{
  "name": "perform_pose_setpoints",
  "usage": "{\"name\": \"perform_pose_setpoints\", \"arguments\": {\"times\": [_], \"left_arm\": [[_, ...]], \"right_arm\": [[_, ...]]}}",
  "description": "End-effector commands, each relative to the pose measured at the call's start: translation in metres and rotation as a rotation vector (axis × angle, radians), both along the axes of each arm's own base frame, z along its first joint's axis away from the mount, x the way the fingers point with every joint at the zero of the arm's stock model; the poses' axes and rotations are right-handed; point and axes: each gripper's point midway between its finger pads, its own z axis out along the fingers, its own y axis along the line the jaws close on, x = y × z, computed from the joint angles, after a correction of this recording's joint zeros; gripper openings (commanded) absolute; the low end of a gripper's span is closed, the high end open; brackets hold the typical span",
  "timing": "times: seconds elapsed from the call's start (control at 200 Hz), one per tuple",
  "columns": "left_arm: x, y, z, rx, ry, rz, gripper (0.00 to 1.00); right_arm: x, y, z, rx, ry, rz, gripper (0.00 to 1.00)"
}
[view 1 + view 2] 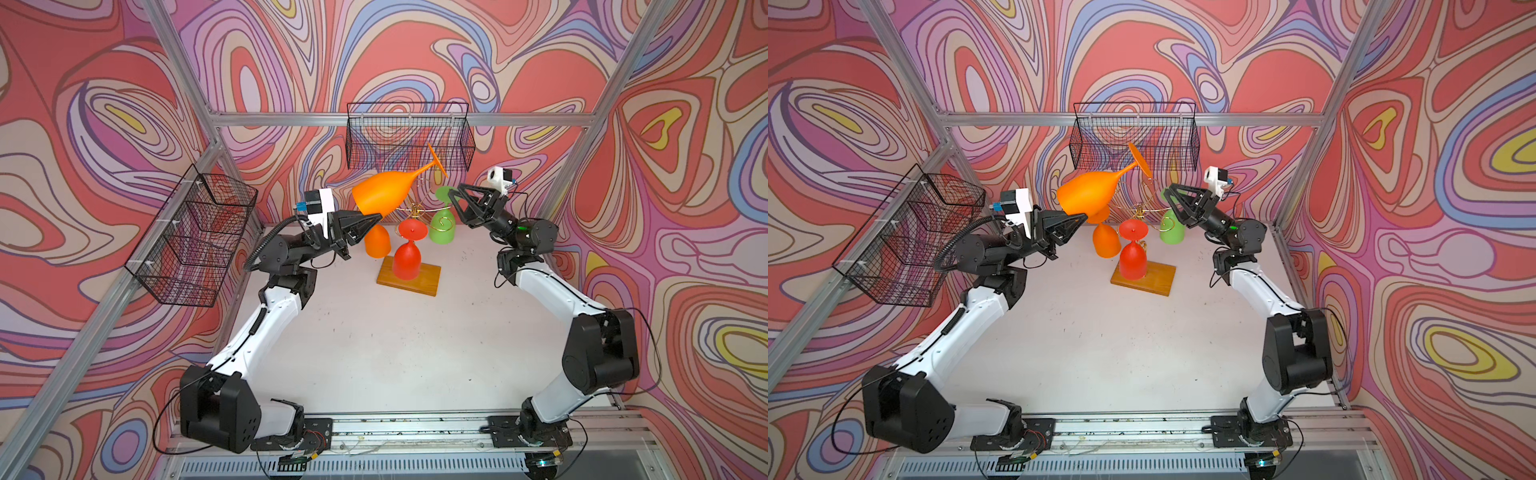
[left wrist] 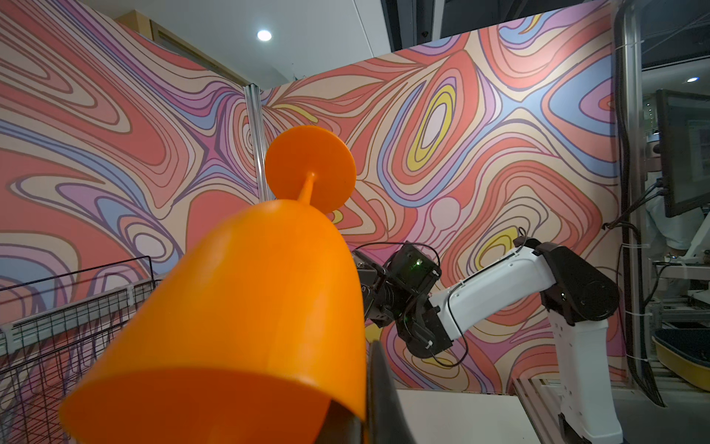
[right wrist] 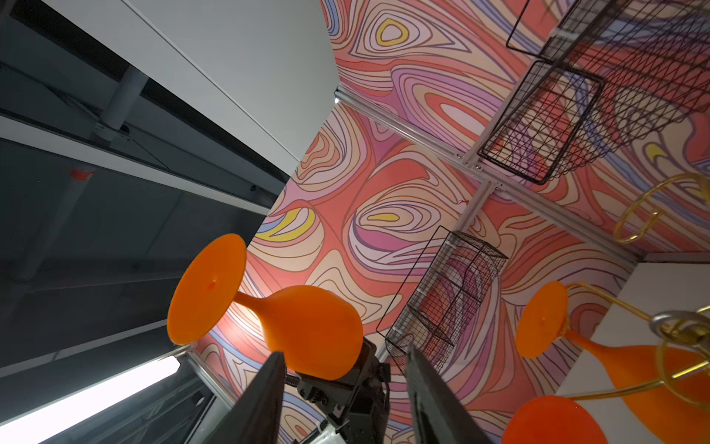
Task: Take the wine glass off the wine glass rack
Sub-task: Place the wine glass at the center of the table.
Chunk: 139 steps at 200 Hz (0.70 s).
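Plainly, the orange wine glass (image 1: 380, 194) is off the wine glass rack (image 1: 428, 279) and in the left end effector (image 1: 376, 217).
The glass hangs in the air above the rack's gold arms, tipped almost onto its side. Its foot is raised toward the black mesh basket (image 1: 409, 137) and its bowl mouth is turned toward the left end effector, whose fingers are clenched on the bowl's rim (the left wrist view shows one dark finger against the rim's edge). Across the rack, the right end effector (image 1: 455, 193) stands released, jaws apart with nothing between them, just beside the foot of the green glass (image 1: 441, 227). That one, a red glass (image 1: 406, 258) and a second orange glass (image 1: 377, 244) hang upside down on the rack, which sits on the white desk (image 1: 395, 353).
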Motion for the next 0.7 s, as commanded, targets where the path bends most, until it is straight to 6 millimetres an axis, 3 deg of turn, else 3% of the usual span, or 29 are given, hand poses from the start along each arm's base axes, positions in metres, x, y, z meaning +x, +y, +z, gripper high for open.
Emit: {"name": "perform_pose_setpoints", "arguments": {"times": [0.0, 0.205, 0.351, 0.691], "left_arm": [[-0.003, 0.007, 0.006, 0.060, -0.011, 0.111, 0.00], [-0.013, 0.024, 0.013, 0.179, 0.074, 0.292, 0.00], [-0.020, 0.033, 0.015, 0.286, 0.139, 0.401, 0.00], [-0.028, 0.030, -0.034, 0.586, 0.355, 0.499, 0.00]], "right_arm": [[-0.010, 0.001, -0.004, -0.178, -0.064, -0.108, 0.53], [-0.015, -0.017, -0.017, -0.413, -0.073, -0.329, 0.52], [-0.008, -0.037, -0.040, -0.564, -0.006, -0.484, 0.51], [0.012, -0.086, -0.096, -0.820, 0.174, -0.744, 0.49]]}}
